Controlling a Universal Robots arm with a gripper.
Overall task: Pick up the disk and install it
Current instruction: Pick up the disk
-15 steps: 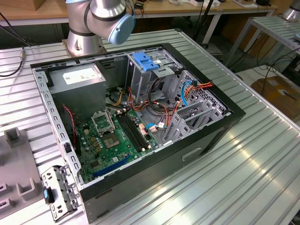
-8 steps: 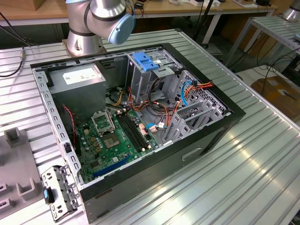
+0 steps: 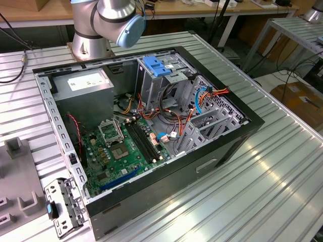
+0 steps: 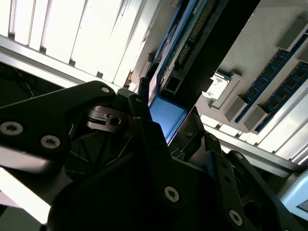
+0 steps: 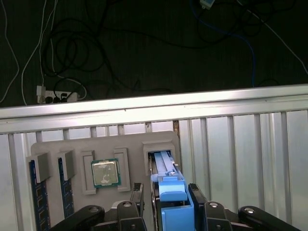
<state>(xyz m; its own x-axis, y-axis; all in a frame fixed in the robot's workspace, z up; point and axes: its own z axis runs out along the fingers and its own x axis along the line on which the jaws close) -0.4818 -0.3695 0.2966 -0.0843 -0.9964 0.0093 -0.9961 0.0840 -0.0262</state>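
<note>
In both wrist views the disk [image 5: 171, 188] stands on edge, a dark drive with bright blue side rails. Its far end reaches into a slot of a grey holder tray [image 5: 72, 144]. My gripper [image 5: 166, 195] sits astride the near end, one dark finger [image 5: 137, 198] on each flat side, and is not yet shut on the disk. The second wrist view has the disk's blue edge [image 4: 166, 121] and green board running away between the black fingers [image 4: 144, 120] of the gripper [image 4: 168, 114]. In the exterior view the arm's base [image 3: 91, 35] stands behind the open computer case [image 3: 151, 131].
The holder tray also carries a processor chip [image 5: 105, 172] and two memory sticks [image 5: 37, 197]. It lies on a ribbed metal table [image 5: 240, 144] near the edge; beyond are floor cables [image 5: 72, 72]. In the case, a drive cage with a blue latch plate [image 3: 154, 66] rises above the motherboard [image 3: 121, 151].
</note>
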